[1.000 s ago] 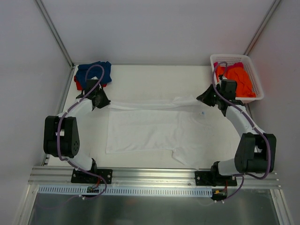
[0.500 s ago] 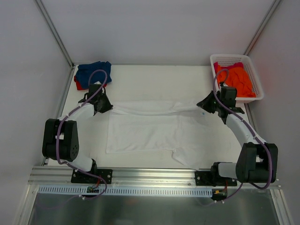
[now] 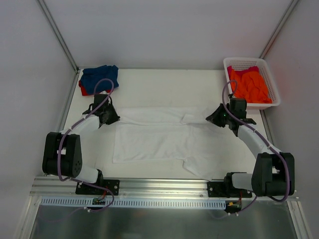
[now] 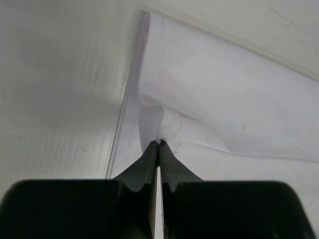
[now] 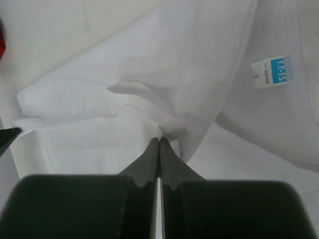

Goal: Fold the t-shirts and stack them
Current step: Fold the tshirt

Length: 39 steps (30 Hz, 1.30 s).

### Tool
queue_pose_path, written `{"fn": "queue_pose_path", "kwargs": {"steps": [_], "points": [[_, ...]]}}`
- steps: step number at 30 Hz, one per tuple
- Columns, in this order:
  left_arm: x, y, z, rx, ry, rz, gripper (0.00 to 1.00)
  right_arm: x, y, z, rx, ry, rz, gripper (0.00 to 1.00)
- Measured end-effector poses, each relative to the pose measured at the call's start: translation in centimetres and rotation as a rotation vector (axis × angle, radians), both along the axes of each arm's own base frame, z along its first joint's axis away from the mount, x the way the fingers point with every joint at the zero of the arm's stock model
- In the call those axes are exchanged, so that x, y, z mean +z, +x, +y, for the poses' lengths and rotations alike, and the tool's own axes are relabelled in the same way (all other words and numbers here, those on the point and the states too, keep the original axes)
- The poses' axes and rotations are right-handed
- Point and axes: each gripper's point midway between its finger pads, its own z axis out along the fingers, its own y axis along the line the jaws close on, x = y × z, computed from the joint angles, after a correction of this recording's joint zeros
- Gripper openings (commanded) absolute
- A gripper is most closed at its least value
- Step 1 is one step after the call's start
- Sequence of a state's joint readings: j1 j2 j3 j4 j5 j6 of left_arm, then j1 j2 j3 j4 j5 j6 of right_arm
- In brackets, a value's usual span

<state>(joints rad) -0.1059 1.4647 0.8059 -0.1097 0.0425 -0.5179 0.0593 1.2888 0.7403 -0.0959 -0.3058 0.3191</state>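
A large white t-shirt (image 3: 159,139) lies spread across the middle of the table, its far edge lifted into a fold. My left gripper (image 3: 115,117) is shut on that edge at the left; the wrist view shows the white cloth (image 4: 209,99) pinched at the tips of the left gripper (image 4: 159,143). At the other end my right gripper (image 3: 210,119) is shut on the same edge, the white cloth (image 5: 149,94) bunched at the right gripper (image 5: 159,138), with a blue size label (image 5: 271,71) nearby. A blue t-shirt (image 3: 99,77) over a red one (image 3: 81,88) lies at the far left. An orange t-shirt (image 3: 250,85) fills the basket.
The white lattice basket (image 3: 268,79) stands at the back right corner. White walls close in the table on three sides. A metal rail (image 3: 164,186) with both arm bases runs along the near edge.
Both grippers have drawn the shirt's far edge toward the near side, laying the fold further over the body. The arms have lowered and pulled back from the far corners.
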Motion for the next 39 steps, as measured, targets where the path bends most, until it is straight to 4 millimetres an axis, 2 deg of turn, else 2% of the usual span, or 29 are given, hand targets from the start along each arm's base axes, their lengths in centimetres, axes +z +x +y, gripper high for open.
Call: {"fn": "queue_pose_path", "kwargs": {"steps": [9, 11, 12, 13, 14, 16, 17, 21, 30, 36, 39], "points": [[-0.3, -1.4, 0.2, 0.007, -0.003, 0.005, 0.00, -0.2, -1.2, 0.2, -0.001, -0.011, 0.002, 0.01], [-0.4, -1.6, 0.2, 0.007, -0.003, 0.007, 0.07, -0.3, -1.3, 0.1, -0.006, -0.016, 0.006, 0.04], [-0.4, -1.8, 0.2, 0.008, -0.002, 0.008, 0.12, -0.4, -1.4, 0.1, -0.010, -0.017, 0.011, 0.10], [-0.5, -2.0, 0.2, 0.010, -0.003, 0.010, 0.21, -0.5, -1.4, 0.0, -0.013, -0.017, 0.016, 0.13], [-0.5, -2.1, 0.3, 0.013, -0.004, 0.011, 0.27, -0.6, -1.5, 0.0, -0.015, -0.019, 0.021, 0.21], [-0.5, -2.6, 0.4, 0.020, 0.000, 0.013, 0.37, -0.8, -1.7, 0.0, -0.019, -0.022, 0.030, 0.26], [-0.4, -2.7, 0.6, 0.027, 0.007, 0.009, 0.40, -0.9, -1.7, 0.0, -0.020, -0.025, 0.033, 0.32], [0.5, -2.9, 1.2, 0.050, 0.025, -0.015, 0.49, -1.0, -1.8, -0.2, -0.029, -0.038, 0.039, 0.40], [2.4, -2.5, 1.6, 0.067, 0.039, -0.055, 0.49, -0.5, -2.3, -1.0, -0.067, -0.095, 0.026, 0.41], [5.3, 0.4, 1.1, 0.065, 0.032, -0.120, 0.49, 1.6, -2.2, -0.8, -0.054, -0.161, -0.038, 0.42], [5.7, 1.9, 0.4, 0.050, 0.030, -0.126, 0.49, 3.6, -1.4, -0.1, -0.024, -0.179, -0.086, 0.42]]}}
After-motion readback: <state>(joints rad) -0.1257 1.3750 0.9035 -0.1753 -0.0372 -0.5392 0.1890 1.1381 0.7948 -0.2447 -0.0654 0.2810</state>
